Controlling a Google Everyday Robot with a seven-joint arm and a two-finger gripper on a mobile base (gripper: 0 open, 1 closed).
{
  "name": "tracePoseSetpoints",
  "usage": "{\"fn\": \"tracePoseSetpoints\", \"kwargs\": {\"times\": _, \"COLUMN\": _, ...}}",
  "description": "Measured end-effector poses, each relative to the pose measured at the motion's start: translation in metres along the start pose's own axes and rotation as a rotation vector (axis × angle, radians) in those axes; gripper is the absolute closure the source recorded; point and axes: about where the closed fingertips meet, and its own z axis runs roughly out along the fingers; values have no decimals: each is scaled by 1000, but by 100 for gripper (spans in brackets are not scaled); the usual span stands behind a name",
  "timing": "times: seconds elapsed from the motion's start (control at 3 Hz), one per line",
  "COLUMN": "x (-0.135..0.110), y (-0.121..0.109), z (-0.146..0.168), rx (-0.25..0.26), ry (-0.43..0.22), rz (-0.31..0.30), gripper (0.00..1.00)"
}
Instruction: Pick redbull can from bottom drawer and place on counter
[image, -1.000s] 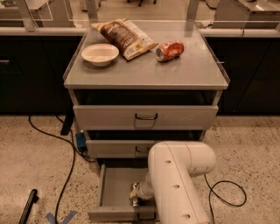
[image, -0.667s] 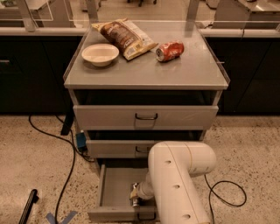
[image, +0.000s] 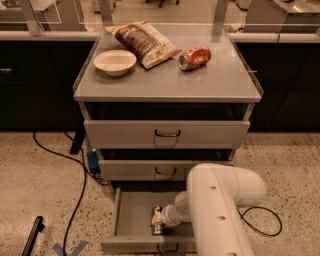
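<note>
The bottom drawer (image: 132, 215) stands pulled open at the foot of the grey cabinet. Inside it, toward the front, a slim silver can, the redbull can (image: 157, 221), stands against the end of my white arm (image: 220, 210). My gripper (image: 161, 220) reaches down into the drawer right at that can, and the fingers hide only part of it. The counter (image: 165, 77) is the cabinet's flat grey top, well above the arm.
On the counter lie a white bowl (image: 115, 62), a brown chip bag (image: 142, 42) and a red soda can (image: 194, 58) on its side. Two shallower drawers are partly open. Black cables (image: 75, 200) trail on the speckled floor at left and right.
</note>
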Motion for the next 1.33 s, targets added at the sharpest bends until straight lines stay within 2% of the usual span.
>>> {"fn": "tracePoseSetpoints", "kwargs": {"times": 0.33, "x": -16, "y": 12, "z": -62, "rx": -115, "ry": -73, "rz": -48, "gripper": 100}}
{"fn": "tracePoseSetpoints", "kwargs": {"times": 0.67, "x": -28, "y": 36, "z": -127, "rx": -182, "ry": -160, "rz": -127, "gripper": 100}}
{"fn": "tracePoseSetpoints", "kwargs": {"times": 1.0, "x": -30, "y": 59, "z": -178, "rx": -235, "ry": -233, "rz": -196, "gripper": 100}}
{"fn": "tracePoseSetpoints", "kwargs": {"times": 1.33, "x": -27, "y": 65, "z": -181, "rx": -231, "ry": -232, "rz": -208, "gripper": 100}}
